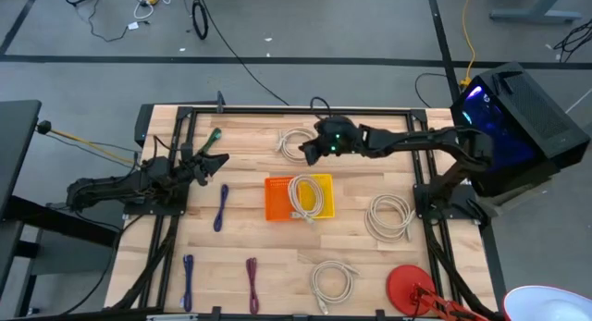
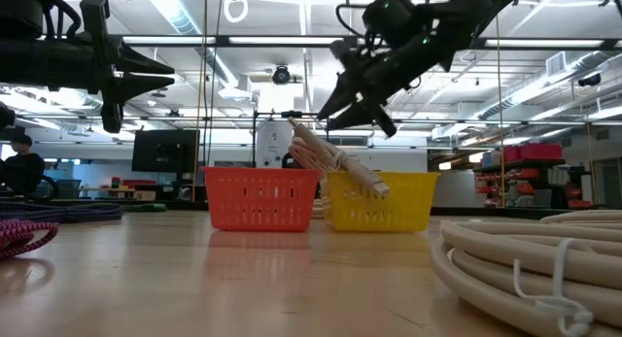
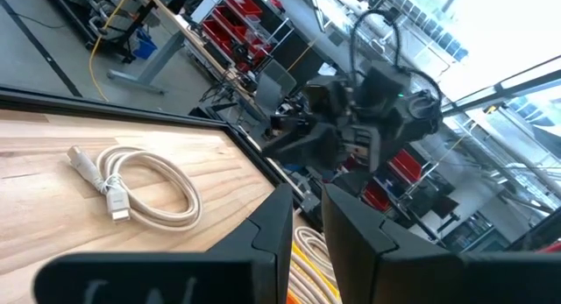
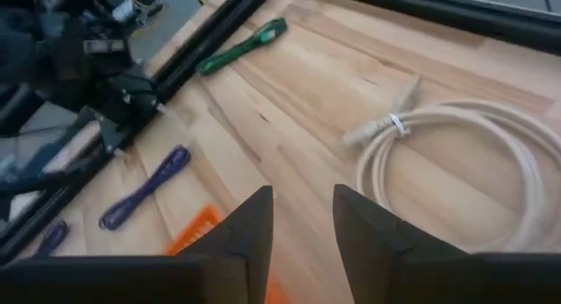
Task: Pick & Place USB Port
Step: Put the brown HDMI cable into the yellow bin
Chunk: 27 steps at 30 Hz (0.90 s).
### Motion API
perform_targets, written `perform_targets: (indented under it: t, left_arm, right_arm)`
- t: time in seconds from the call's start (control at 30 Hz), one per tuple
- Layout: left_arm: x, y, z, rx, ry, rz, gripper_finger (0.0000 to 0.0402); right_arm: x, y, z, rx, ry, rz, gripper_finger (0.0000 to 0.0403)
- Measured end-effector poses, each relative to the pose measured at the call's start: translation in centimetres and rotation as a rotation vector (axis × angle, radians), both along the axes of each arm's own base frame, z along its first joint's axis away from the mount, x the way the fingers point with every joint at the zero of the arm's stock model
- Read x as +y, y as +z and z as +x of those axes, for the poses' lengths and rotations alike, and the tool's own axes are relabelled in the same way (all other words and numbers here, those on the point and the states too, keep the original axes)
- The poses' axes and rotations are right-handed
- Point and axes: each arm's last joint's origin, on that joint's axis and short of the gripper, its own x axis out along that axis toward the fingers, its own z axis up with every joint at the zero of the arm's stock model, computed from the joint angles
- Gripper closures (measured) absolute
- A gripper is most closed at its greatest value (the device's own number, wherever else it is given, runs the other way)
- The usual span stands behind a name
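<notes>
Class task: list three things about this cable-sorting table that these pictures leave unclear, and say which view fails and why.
1. High view: the red object at the table's near edge is partly covered by a clamp; its kind is unclear.
2. Low view: the orange basket hides its own contents behind its wall.
3. High view: the green cable is too small to show its plug type.

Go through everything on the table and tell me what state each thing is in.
Orange basket: upright, part of a coiled white cable lying over it.
Yellow basket: holds the rest of that cable, one end sticking out.
Right gripper: raised behind the baskets, fingers apart, empty.
Left gripper: raised, fingers slightly apart, empty.
Green cable: flat on wood.
</notes>
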Motion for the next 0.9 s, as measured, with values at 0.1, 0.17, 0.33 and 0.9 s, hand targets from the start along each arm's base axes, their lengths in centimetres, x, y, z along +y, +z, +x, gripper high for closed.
perform_targets:
  t: [0.1,0.17,0.33,0.9]
  left_arm:
    - [0.0,0.0,0.0,0.000,0.000,0.000,0.0333]
    - [0.0,0.0,0.0,-0.001,0.000,-0.003,0.0333]
    - [0.0,0.0,0.0,-0.008,-0.020,-0.019,0.0333]
    - [-0.1,-0.1,0.1,0.001,-0.044,-0.013,0.0333]
  right_arm:
    - [-1.0,-1.2,0.9,0.023,-0.005,0.023,0.0279]
    - [-1.7,-2.2,1.4,0.046,0.004,0.041,0.0279]
    - [-3.4,-1.7,1.9,0.128,-0.011,-0.011,0.0291]
    - [-4.7,-2.2,1.1,0.540,0.067,-0.115,0.0263]
